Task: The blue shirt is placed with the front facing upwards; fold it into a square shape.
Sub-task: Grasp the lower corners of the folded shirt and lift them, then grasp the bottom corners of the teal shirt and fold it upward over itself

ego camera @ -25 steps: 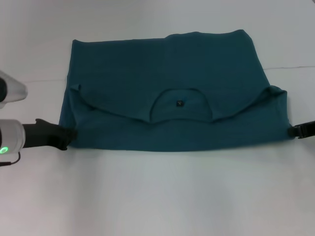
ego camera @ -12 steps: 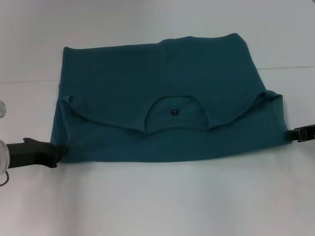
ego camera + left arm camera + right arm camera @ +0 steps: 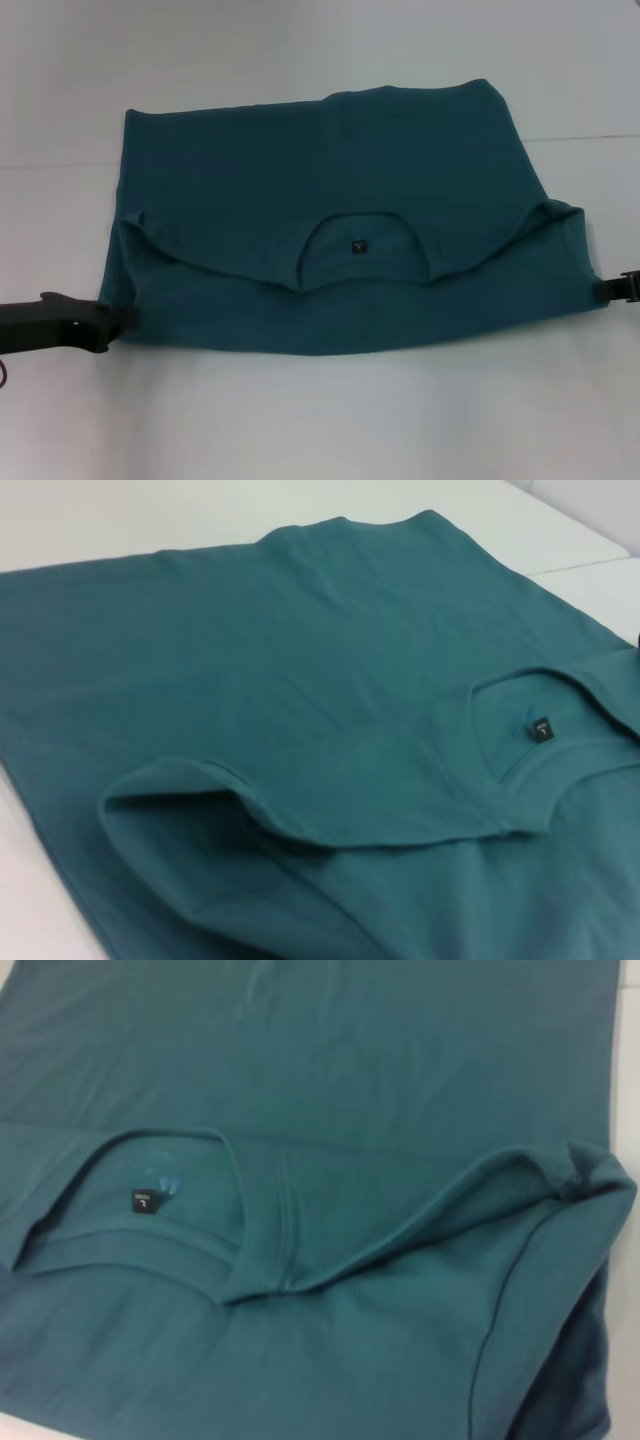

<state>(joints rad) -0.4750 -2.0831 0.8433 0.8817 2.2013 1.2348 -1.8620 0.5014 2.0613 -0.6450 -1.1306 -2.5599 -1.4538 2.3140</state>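
Left end effector (image 3: 112,322) low at left, right end effector (image 3: 610,290) at right edge.

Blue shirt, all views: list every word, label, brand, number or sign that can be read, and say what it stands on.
No text can be read with certainty.
Neck tag inside the collar of the blue shirt: small dark label with a single pale mark, too small to read; the same tag shows in the left wrist view and the head view, equally unreadable.
Faint light-blue print just above the tag: blurred, unreadable.
No chest lettering shows.
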